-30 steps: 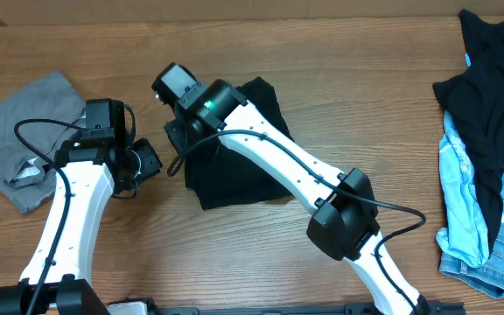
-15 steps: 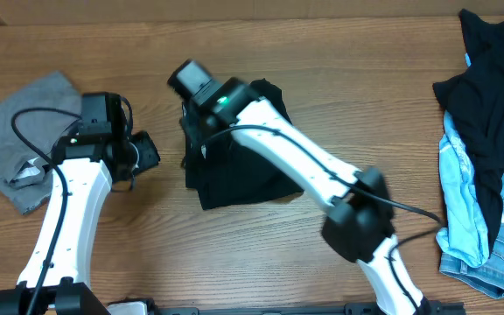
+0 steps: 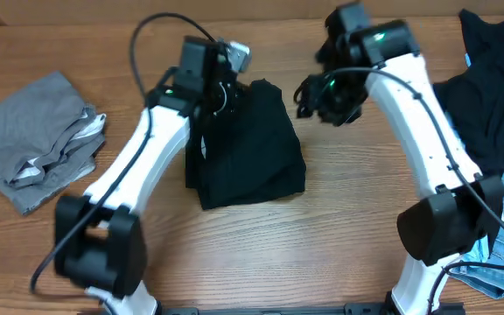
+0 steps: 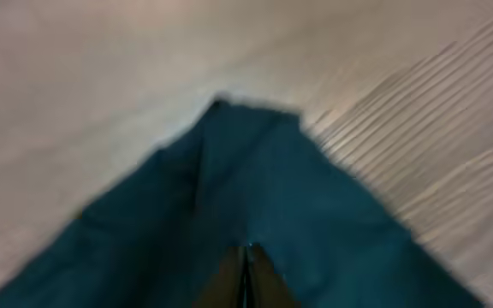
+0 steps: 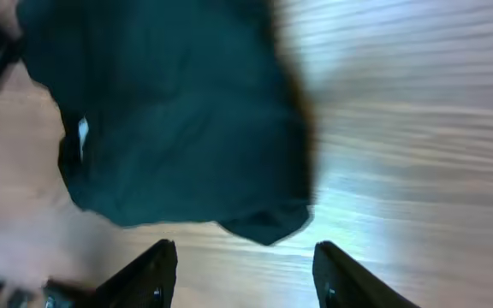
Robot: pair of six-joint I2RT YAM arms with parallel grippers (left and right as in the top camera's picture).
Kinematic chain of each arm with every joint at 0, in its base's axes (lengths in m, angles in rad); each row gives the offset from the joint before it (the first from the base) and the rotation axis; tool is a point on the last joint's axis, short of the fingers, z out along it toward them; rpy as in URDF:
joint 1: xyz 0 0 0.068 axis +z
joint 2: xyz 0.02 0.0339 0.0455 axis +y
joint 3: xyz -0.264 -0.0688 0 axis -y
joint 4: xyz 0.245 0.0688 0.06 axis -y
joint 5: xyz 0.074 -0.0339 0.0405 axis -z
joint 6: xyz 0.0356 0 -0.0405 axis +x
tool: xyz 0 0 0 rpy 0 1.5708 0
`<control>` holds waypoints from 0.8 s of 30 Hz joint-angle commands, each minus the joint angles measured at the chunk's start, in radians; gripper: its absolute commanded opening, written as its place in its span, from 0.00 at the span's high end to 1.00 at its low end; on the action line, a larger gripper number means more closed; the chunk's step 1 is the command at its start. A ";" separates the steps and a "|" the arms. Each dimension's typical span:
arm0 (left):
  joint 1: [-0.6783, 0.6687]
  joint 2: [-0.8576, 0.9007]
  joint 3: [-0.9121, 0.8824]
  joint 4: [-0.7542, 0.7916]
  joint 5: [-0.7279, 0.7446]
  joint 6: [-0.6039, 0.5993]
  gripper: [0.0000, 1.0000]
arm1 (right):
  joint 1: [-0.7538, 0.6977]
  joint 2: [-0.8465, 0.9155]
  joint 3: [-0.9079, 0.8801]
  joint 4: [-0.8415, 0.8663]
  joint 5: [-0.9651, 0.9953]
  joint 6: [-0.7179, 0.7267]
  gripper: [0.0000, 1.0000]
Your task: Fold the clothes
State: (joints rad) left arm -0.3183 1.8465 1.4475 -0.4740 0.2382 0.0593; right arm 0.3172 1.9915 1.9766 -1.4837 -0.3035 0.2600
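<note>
A black garment [image 3: 248, 149] lies folded in a rough square at the table's middle; it also shows in the left wrist view [image 4: 315, 205] and the right wrist view [image 5: 169, 111]. My left gripper [image 3: 227, 86] is over its far edge, and its fingers [image 4: 246, 252] are pressed shut over the dark fabric, with no fold visibly pinched. My right gripper [image 3: 318, 96] is to the right of the garment's far corner, above bare wood. Its fingers [image 5: 245, 257] are half open and empty. Both wrist views are blurred by motion.
A grey piece with white trim [image 3: 33, 140] lies crumpled at the far left. A pile of black, light-blue and denim clothes [image 3: 488, 131] hangs over the table's right edge. The wooden table [image 3: 357, 227] shows in front.
The right arm has swung from the garment's left side across to its right with its jaws open. The left arm has moved from near the grey piece to the garment's far edge.
</note>
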 commanded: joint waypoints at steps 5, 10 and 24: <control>0.020 0.220 0.004 0.021 -0.093 0.014 0.92 | 0.085 0.002 -0.399 0.324 -0.410 -0.027 0.46; 0.059 0.299 0.003 -0.080 -0.145 -0.056 0.90 | 0.107 0.004 -0.603 0.538 -0.405 -0.020 0.42; 0.089 0.298 0.003 -0.755 0.074 -0.153 0.96 | -0.032 0.083 -0.640 0.796 -0.143 0.029 0.48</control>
State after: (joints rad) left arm -0.2272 2.1147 1.4719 -1.2171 0.2001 -0.0799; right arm 0.3088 2.0579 1.3155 -0.7227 -0.5777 0.2939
